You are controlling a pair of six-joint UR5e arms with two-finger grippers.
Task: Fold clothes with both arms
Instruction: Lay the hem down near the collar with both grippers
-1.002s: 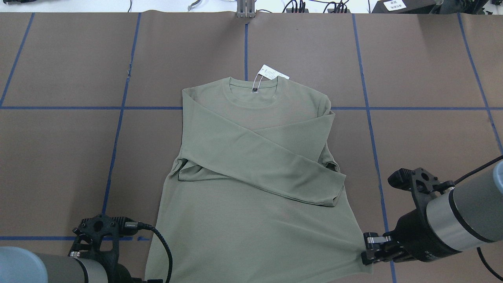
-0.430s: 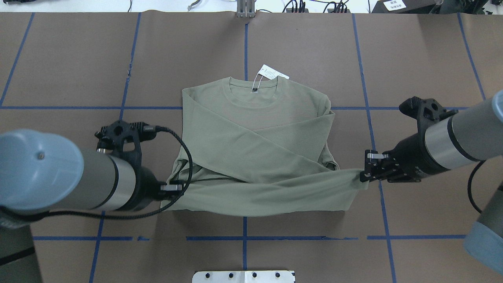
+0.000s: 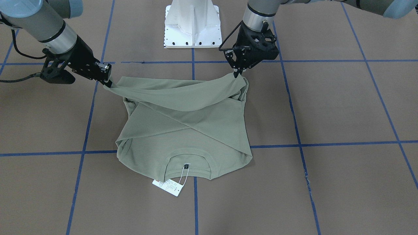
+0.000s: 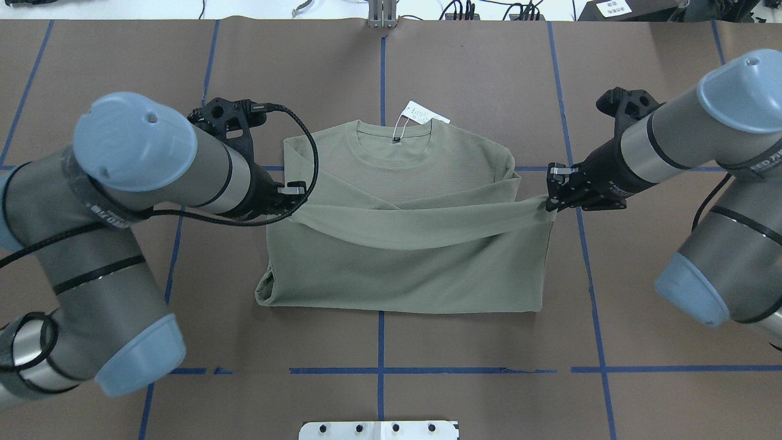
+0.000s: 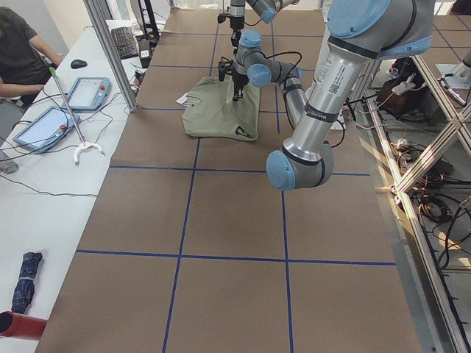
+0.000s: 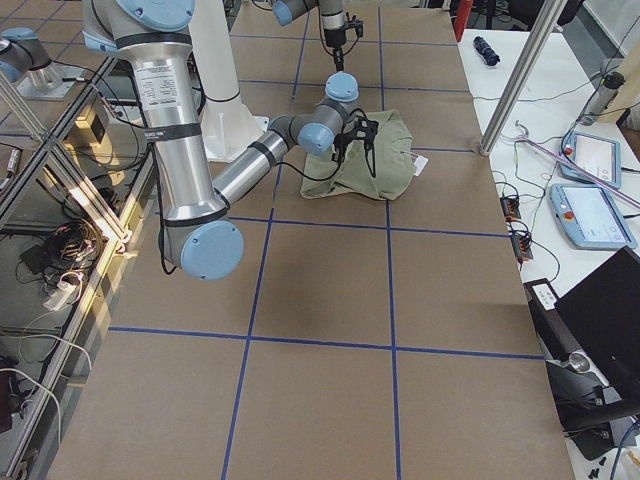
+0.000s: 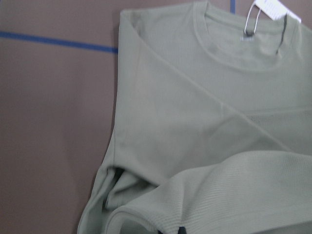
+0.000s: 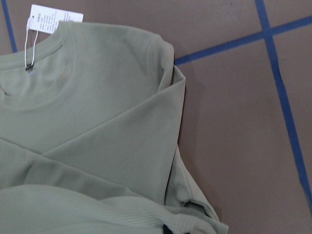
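The clothes are one sage-green long-sleeved shirt (image 4: 403, 281) lying on the brown table, collar away from the robot, sleeves crossed over the chest. Its hem (image 4: 421, 223) is lifted and stretched in a sagging band between both arms. My left gripper (image 4: 298, 197) is shut on the hem's left corner, and my right gripper (image 4: 548, 203) is shut on the right corner. In the front-facing view the left gripper (image 3: 235, 73) and the right gripper (image 3: 108, 83) hold the band above the shirt (image 3: 183, 130). A white hang tag (image 4: 426, 113) lies beyond the collar.
The white pedestal base (image 3: 192, 24) stands at the robot's side of the table. Blue tape lines (image 4: 380, 342) grid the brown surface. In the left side view a person (image 5: 22, 51) sits at a white desk with tablets (image 5: 87, 92).
Both grippers have carried the hem up from the table's near edge and away from the robot towards the collar. The shirt's lower half now doubles over the crossed sleeves.
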